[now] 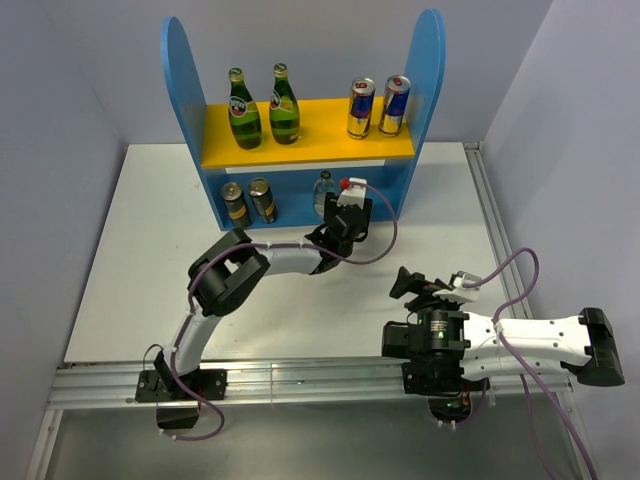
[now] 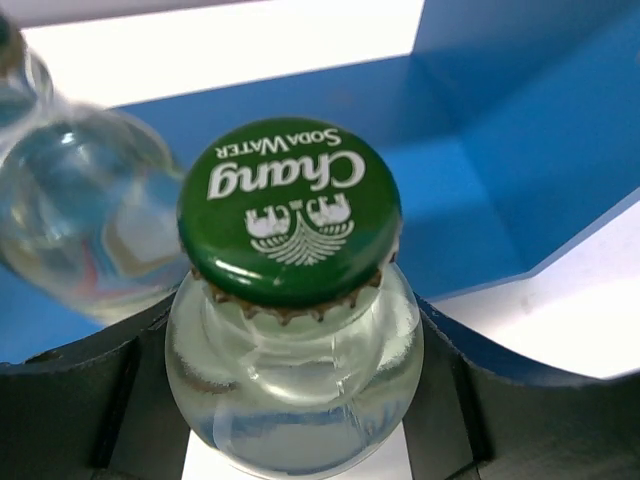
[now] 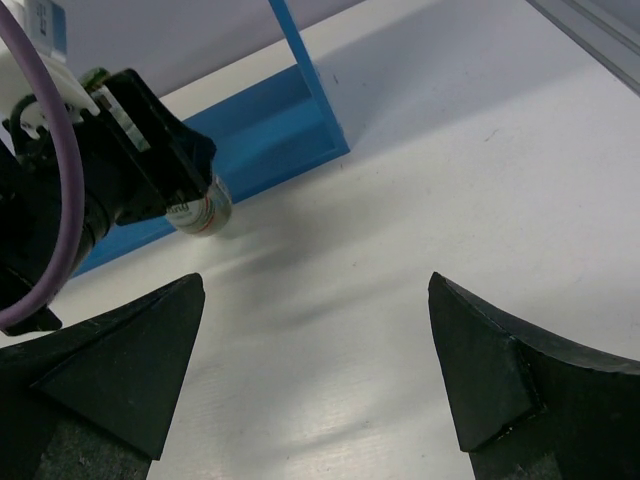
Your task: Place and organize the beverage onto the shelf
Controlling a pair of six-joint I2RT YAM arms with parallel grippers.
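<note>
The shelf [image 1: 183, 80] stands at the back of the table. Two green glass bottles [image 1: 244, 110] stand on the left of its yellow board [image 1: 320, 125]. Two dark cans [image 1: 248, 201] stand on the lower level at the left, and a clear bottle [image 1: 323, 191] stands mid-level. My left gripper [image 1: 350, 222] is shut on a second clear bottle with a green cap [image 2: 290, 210], at the front of the lower level, right of the first [image 2: 70, 220]. Its base shows in the right wrist view [image 3: 200, 212]. My right gripper [image 3: 315, 370] is open and empty over bare table.
Two blue-and-silver cans [image 1: 378, 107] stand on the right of the yellow board. The shelf's blue base and right side panel [image 2: 520, 150] are right of the held bottle. Grey walls enclose the table, with a metal rail [image 1: 300, 375] at the near edge.
</note>
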